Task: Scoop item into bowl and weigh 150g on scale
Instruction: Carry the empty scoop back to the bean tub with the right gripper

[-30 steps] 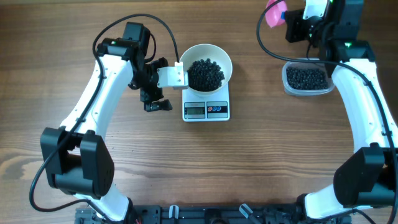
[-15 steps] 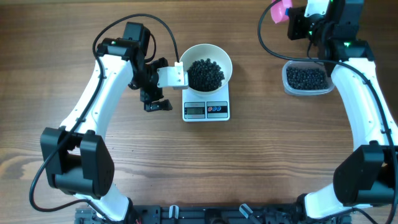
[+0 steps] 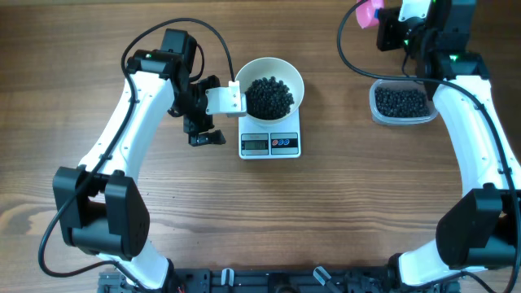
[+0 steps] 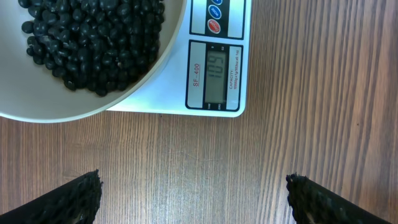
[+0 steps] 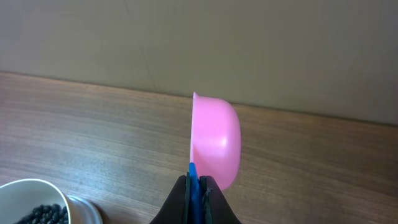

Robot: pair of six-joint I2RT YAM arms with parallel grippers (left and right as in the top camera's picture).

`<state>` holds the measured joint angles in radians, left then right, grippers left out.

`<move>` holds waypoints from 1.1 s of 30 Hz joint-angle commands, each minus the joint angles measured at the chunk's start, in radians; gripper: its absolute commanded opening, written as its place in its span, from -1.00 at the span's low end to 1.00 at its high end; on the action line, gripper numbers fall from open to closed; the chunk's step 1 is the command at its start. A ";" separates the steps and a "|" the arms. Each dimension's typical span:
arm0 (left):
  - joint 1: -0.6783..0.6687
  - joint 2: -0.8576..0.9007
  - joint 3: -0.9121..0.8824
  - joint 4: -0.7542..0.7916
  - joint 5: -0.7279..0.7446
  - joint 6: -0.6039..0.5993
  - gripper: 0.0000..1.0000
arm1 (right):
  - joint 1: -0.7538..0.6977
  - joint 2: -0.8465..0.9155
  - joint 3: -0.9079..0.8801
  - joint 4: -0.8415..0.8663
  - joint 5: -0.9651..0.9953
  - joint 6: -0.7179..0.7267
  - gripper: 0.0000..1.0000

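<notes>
White arms (image 3: 130, 122), black joints (image 3: 106, 216), cables (image 3: 195, 21), black fingers (image 4: 74, 199)

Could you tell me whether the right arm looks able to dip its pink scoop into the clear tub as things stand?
Probably yes: the right gripper, shut on the pink scoop, is close beside the clear tub, and nothing covers its open top.

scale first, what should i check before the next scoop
1. Bowl sits on the scale: ok.
2. Display at target: not ok, it looks like 109.
3. Left gripper open, fingertips off the scale: ok.
4. Right gripper shut on the scoop: ok.
5. Scoop empty: cannot tell, seen edge-on.
6. Tub holds beans: ok.
</notes>
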<state>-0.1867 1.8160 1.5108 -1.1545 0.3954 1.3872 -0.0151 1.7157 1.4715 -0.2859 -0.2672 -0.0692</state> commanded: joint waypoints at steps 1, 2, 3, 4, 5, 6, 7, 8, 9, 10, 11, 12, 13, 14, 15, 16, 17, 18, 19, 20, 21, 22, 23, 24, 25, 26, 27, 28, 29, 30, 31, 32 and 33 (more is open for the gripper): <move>0.006 0.002 -0.008 0.000 0.027 0.019 1.00 | 0.001 0.015 0.009 0.028 0.014 -0.010 -0.91; 0.006 0.002 -0.008 0.000 0.027 0.019 1.00 | 0.001 0.015 0.009 0.032 0.013 -0.010 -0.91; 0.006 0.002 -0.008 0.000 0.027 0.019 1.00 | 0.002 0.016 0.009 0.032 0.013 -0.009 -0.91; 0.006 0.002 -0.008 0.000 0.027 0.019 1.00 | 0.001 0.016 0.009 0.032 0.013 -0.008 -0.92; 0.006 0.002 -0.008 0.000 0.027 0.019 1.00 | 0.002 0.016 0.009 0.032 0.013 -0.006 -0.91; 0.006 0.002 -0.008 0.000 0.027 0.019 1.00 | 0.002 0.016 0.009 0.032 0.013 -0.006 -0.91; 0.006 0.002 -0.008 0.000 0.027 0.019 1.00 | 0.002 0.016 0.009 0.032 0.013 -0.006 -0.91; 0.006 0.002 -0.008 0.000 0.027 0.019 1.00 | 0.002 0.016 0.009 0.032 0.013 -0.006 -0.91; 0.006 0.002 -0.008 -0.001 0.027 0.019 1.00 | 0.002 0.016 0.009 0.031 0.012 -0.005 -0.92; 0.006 0.002 -0.008 0.000 0.027 0.019 1.00 | 0.002 0.016 0.009 0.031 -0.003 -0.005 -0.91; 0.006 0.002 -0.008 0.000 0.027 0.019 1.00 | 0.002 0.016 0.009 0.031 -0.015 -0.005 -0.91; 0.006 0.002 -0.008 0.000 0.027 0.019 0.99 | 0.002 0.016 0.009 0.031 -0.027 -0.005 -0.91; 0.006 0.002 -0.008 0.000 0.027 0.019 1.00 | 0.002 0.016 0.009 0.029 -0.032 -0.005 -0.91; 0.006 0.002 -0.008 0.000 0.027 0.019 1.00 | 0.002 0.016 0.009 0.026 -0.032 -0.005 -0.91; 0.006 0.002 -0.008 0.000 0.027 0.019 1.00 | 0.002 0.016 0.009 0.011 -0.032 -0.005 -0.91; 0.006 0.002 -0.008 0.000 0.027 0.019 1.00 | 0.002 0.016 0.009 -0.008 -0.032 -0.005 -0.91; 0.006 0.002 -0.008 0.000 0.027 0.019 1.00 | 0.002 0.016 0.009 -0.027 -0.033 -0.005 -0.92; 0.006 0.002 -0.008 0.000 0.027 0.019 1.00 | 0.002 0.016 0.009 -0.048 -0.033 -0.006 -0.91; 0.006 0.002 -0.008 0.000 0.027 0.019 1.00 | 0.002 0.016 0.009 -0.072 -0.033 -0.006 -0.91; 0.006 0.002 -0.008 0.000 0.027 0.019 1.00 | 0.002 0.016 0.009 -0.086 -0.033 -0.006 -0.91; 0.006 0.002 -0.008 -0.001 0.027 0.019 1.00 | 0.002 0.016 0.009 -0.102 -0.032 -0.007 -0.91; 0.006 0.002 -0.008 0.000 0.027 0.019 1.00 | 0.001 0.016 0.009 -0.121 -0.033 -0.007 -0.91; 0.006 0.002 -0.008 0.000 0.027 0.019 1.00 | 0.001 0.016 0.009 -0.136 -0.040 -0.007 -0.91; 0.006 0.002 -0.008 0.000 0.027 0.019 1.00 | 0.001 0.016 0.009 -0.145 -0.054 -0.007 -0.91; 0.006 0.002 -0.008 0.000 0.027 0.019 1.00 | 0.001 0.016 0.009 -0.153 -0.075 -0.006 -0.91; 0.006 0.002 -0.008 0.000 0.027 0.019 1.00 | 0.001 0.016 0.009 -0.154 -0.094 -0.007 -0.91; 0.006 0.002 -0.008 0.000 0.027 0.019 1.00 | 0.001 0.016 0.009 -0.153 -0.109 -0.006 -0.91; 0.006 0.002 -0.008 0.000 0.027 0.019 1.00 | 0.001 0.014 0.009 -0.153 -0.135 -0.006 -0.91; 0.006 0.002 -0.008 0.000 0.027 0.019 1.00 | 0.001 0.012 0.009 -0.155 -0.161 -0.006 -0.91; 0.006 0.002 -0.008 0.000 0.027 0.019 1.00 | 0.001 0.010 0.009 -0.163 -0.183 -0.006 -0.91; 0.006 0.002 -0.008 0.000 0.027 0.019 1.00 | 0.001 0.007 0.009 -0.177 -0.197 -0.006 -0.91; 0.006 0.002 -0.008 0.000 0.027 0.019 1.00 | 0.001 0.002 0.009 -0.187 -0.206 -0.005 -0.91; 0.006 0.002 -0.008 0.000 0.027 0.019 1.00 | 0.001 -0.003 0.009 -0.198 -0.205 0.001 -0.91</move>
<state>-0.1867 1.8160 1.5108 -1.1542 0.3954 1.3872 -0.0151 1.7168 1.4712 -0.4652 -0.4019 -0.0723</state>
